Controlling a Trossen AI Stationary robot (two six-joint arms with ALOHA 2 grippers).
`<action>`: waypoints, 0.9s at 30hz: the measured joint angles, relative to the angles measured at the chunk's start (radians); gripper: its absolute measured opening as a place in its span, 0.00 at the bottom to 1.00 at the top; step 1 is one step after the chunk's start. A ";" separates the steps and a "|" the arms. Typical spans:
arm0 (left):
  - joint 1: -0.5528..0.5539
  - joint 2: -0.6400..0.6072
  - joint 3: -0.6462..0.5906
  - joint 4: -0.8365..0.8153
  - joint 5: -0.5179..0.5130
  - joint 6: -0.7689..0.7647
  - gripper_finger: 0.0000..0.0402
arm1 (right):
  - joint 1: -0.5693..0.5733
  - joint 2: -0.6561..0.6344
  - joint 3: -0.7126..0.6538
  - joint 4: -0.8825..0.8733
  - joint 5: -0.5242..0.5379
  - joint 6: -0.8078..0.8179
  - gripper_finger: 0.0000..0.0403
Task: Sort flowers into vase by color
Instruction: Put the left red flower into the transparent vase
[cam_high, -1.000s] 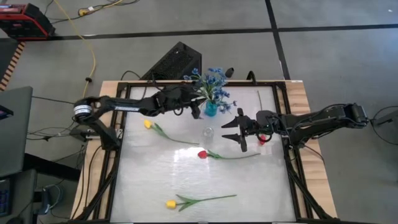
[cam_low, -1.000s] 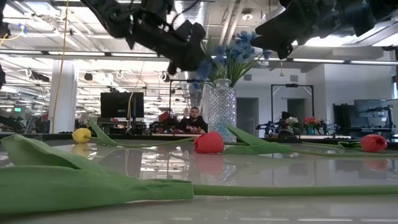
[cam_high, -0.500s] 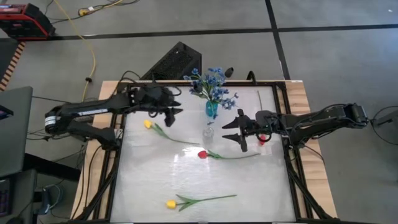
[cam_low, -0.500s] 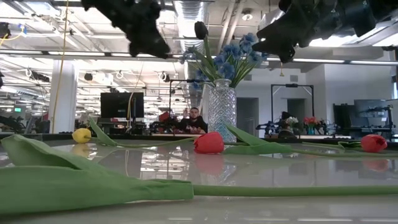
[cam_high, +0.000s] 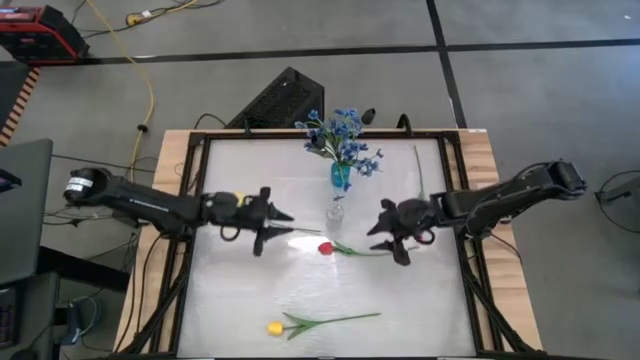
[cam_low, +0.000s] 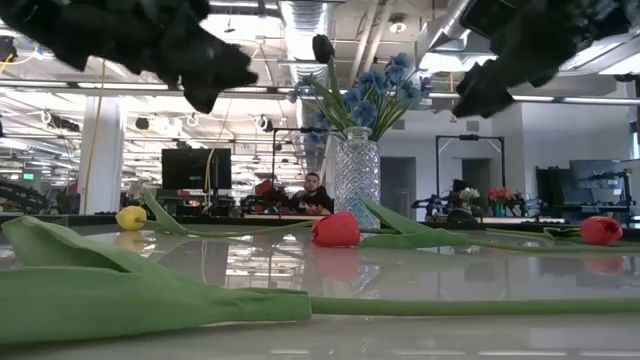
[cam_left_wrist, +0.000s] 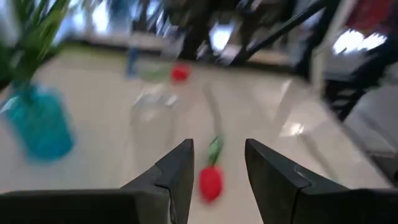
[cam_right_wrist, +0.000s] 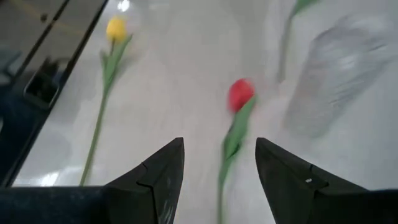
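Both arms are now converging on the red tulip (cam_high: 325, 247) lying mid-table, stem pointing toward the right edge. Left gripper (cam_high: 268, 224) and right gripper (cam_high: 392, 232) are hovering released, roughly equally near.

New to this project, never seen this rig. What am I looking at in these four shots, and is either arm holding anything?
It is a two-armed robot at a table, filmed by four cameras at once: one overhead, one at table height, and one on each wrist looking past that arm's own fingers.

Overhead, the left gripper and right gripper face each other across a red tulip lying on the table. Both are open and hold nothing; each wrist view shows that tulip between empty fingers.

At the far side stands the blue vase with the blue flowers in it, and a clear glass vase stands empty just in front of it. A yellow tulip lies near the front edge. The table-height view shows another yellow tulip and another red tulip lying on the table.
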 joint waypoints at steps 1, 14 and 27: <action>-0.021 0.003 -0.032 0.080 -0.002 0.020 0.33 | 0.016 0.018 0.000 0.004 0.000 0.000 0.55; -0.101 0.066 -0.103 0.358 -0.037 0.194 0.33 | 0.096 0.301 0.024 0.116 0.028 0.095 0.55; -0.082 0.066 -0.103 0.291 -0.037 0.182 0.33 | 0.171 0.450 0.122 -0.066 0.210 0.213 0.50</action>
